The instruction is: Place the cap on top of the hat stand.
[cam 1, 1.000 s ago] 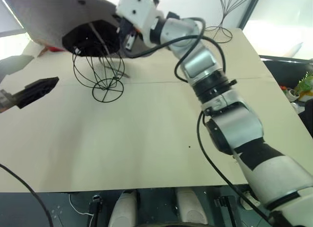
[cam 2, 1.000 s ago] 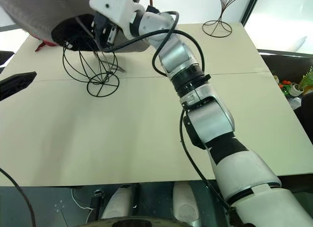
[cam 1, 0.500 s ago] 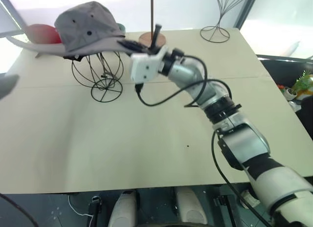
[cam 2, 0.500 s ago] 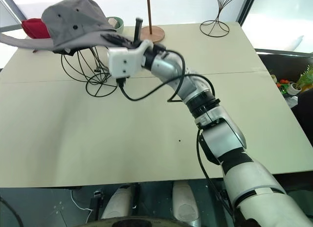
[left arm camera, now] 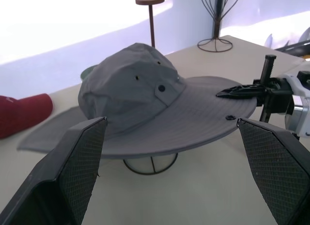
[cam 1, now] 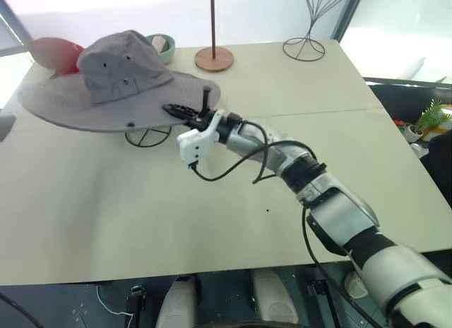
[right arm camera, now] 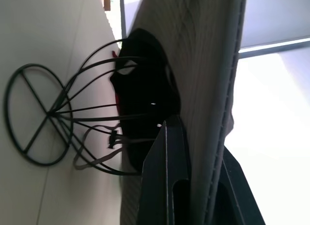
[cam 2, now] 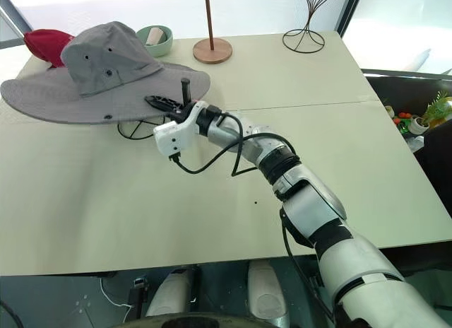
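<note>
The grey sun hat (cam 2: 99, 77) sits on the wire globe stand (right arm camera: 72, 123), apparently seated. The right gripper (cam 2: 164, 102) pinches its brim; the left gripper (left arm camera: 169, 152) hovers with jaws wide. Next: release the brim.

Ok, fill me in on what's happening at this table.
The robot is putting the grey cap onto the low black wire hat stand. The cap sits over the stand, its crown up and its brim spread wide. The right gripper is shut on the edge of the brim. The left gripper is open and faces the cap from the side, apart from it. A red cap, a green bowl and two taller stands sit behind.
</note>
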`<state>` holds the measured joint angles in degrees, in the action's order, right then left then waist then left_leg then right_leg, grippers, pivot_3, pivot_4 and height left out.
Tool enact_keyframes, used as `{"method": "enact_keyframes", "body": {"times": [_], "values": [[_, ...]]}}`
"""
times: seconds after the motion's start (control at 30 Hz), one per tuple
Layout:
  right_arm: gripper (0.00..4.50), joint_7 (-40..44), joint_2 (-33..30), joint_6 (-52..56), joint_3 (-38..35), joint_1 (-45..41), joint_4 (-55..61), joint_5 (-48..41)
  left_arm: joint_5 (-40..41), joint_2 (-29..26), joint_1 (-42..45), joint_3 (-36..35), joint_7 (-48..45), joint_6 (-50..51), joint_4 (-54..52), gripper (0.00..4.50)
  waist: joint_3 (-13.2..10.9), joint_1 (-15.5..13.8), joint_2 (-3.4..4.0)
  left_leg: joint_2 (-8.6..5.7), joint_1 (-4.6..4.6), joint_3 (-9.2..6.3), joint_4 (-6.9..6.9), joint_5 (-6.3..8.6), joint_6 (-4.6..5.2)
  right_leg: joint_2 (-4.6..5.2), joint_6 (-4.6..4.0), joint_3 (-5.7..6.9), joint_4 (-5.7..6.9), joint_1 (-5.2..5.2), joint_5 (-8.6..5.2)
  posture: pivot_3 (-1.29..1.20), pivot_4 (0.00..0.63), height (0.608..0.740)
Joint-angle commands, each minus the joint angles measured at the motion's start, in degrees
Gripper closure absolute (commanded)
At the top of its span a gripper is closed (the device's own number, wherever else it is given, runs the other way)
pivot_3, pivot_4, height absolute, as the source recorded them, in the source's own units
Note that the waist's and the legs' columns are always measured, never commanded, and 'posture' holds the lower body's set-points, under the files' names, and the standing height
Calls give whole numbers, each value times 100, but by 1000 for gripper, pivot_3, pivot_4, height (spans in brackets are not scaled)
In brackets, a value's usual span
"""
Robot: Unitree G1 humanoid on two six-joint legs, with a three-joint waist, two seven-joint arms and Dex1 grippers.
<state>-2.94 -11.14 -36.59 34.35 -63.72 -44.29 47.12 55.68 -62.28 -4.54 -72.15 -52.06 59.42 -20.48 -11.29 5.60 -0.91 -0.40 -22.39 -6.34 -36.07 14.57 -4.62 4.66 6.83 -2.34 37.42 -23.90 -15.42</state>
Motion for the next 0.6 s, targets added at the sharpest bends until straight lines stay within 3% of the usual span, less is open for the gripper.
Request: {"method": "enact_keyframes", "body": {"times": [0.03,0.17,0.53,0.6], "values": [[4474,-501,147,42,268,24,11,386,-46,-13,-111,-386,-18,-49,-22,0,1,5,-1,0,0,0,0,0,0,0,0,0,0,0,0,0,150,740],[4474,-961,220,290,588,-85,-158,876,-133,-29,-239,-411,-61,-135,65,0,1,7,-2,1,0,-1,2,-1,-1,-2,-2,0,3,-4,-1,0,150,740],[4474,-537,125,389,418,-30,-297,525,-223,-9,-238,-167,-69,-257,165,0,3,2,-6,1,0,-1,1,-1,-1,-2,-4,0,4,-3,-1,0,150,740],[3911,-361,75,302,343,-1,-239,343,-258,0,-250,-89,-88,-314,189,0,3,3,-6,1,0,-1,1,-1,-1,-2,-4,0,4,-3,-1,0,150,740]]}}
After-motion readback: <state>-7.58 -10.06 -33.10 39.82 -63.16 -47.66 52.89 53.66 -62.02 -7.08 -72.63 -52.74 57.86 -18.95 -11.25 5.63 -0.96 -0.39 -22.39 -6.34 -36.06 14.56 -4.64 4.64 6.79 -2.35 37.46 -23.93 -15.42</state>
